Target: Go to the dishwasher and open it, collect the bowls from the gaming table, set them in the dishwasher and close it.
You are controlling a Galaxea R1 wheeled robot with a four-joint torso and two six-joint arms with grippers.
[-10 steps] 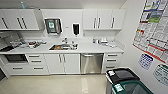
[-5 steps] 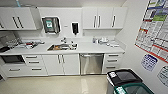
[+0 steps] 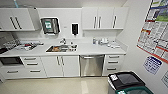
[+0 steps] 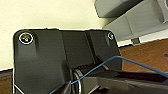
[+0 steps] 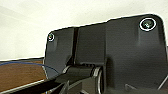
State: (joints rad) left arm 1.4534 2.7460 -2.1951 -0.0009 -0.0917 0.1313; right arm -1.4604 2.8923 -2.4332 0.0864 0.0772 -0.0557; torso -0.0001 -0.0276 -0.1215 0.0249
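Steel-fronted dishwasher (image 3: 91, 65) sat shut under the counter, right of the sink (image 3: 59, 48), awaiting me; my grippers' state I couldn't tell.

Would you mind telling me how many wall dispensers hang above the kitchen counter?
2: a large paper towel dispenser above the sink's left side, and a small black dispenser to its right.

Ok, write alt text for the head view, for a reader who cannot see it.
A closed steel-fronted dishwasher sits under a white kitchen counter, between white cabinet doors and a stack of drawers. A sink is set in the counter, with wall cabinets above. Lidded bins stand by the poster-covered right wall.
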